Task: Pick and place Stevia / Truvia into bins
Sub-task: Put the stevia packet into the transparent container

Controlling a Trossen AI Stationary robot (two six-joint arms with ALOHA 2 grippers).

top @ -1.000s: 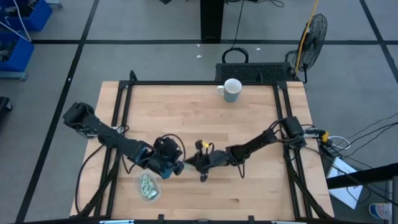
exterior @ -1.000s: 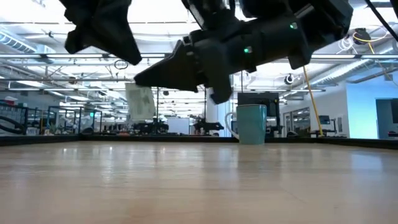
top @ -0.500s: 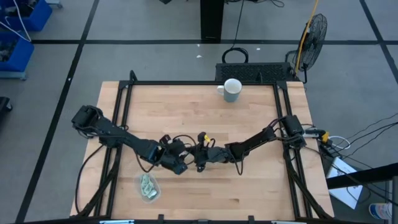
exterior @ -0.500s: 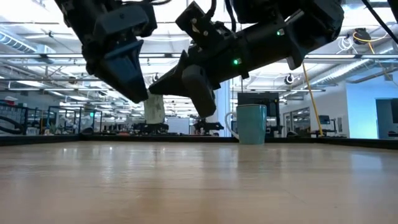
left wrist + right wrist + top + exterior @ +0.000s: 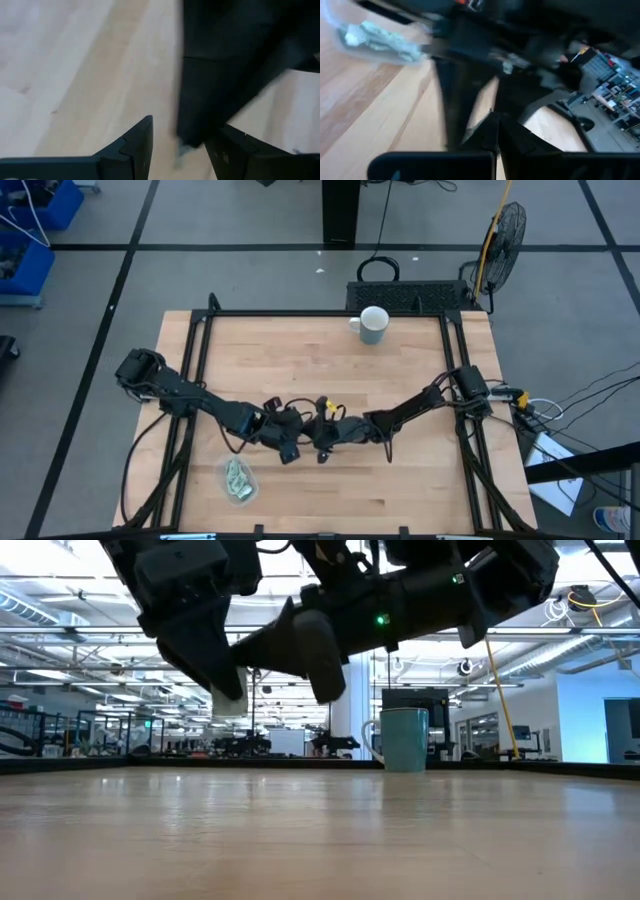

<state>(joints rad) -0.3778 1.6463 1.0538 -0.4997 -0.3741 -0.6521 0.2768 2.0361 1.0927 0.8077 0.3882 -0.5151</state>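
One pale-green Stevia packet (image 5: 230,706) hangs over the table's middle, below the tip of my right gripper (image 5: 310,440), which is shut on it. My left gripper (image 5: 290,446) has come in from the left and is open. In the left wrist view its two fingers (image 5: 140,142) stand on either side of the right gripper's dark fingertip and the packet's corner (image 5: 181,149); whether they touch it I cannot tell. The clear bin (image 5: 238,480), with several packets inside, stands on the table near the front left and also shows as the bin (image 5: 380,35) in the right wrist view. My right gripper pinches the packet by its upper end (image 5: 232,696) between its two shut fingers. The packet hangs below the fingertips, upright and clear of the table. My left gripper's finger stands in front of the place of contact in the low view.
A pale mug (image 5: 372,325) stands at the table's far edge, right of centre. Black frame rails (image 5: 190,360) run along the table's left, right and far sides. Bare wood lies between the grippers and the mug.
My left gripper has come down to the right gripper's tip, so that its fingers now flank the hanging packet. My right gripper has kept the packet hanging clear of the table.
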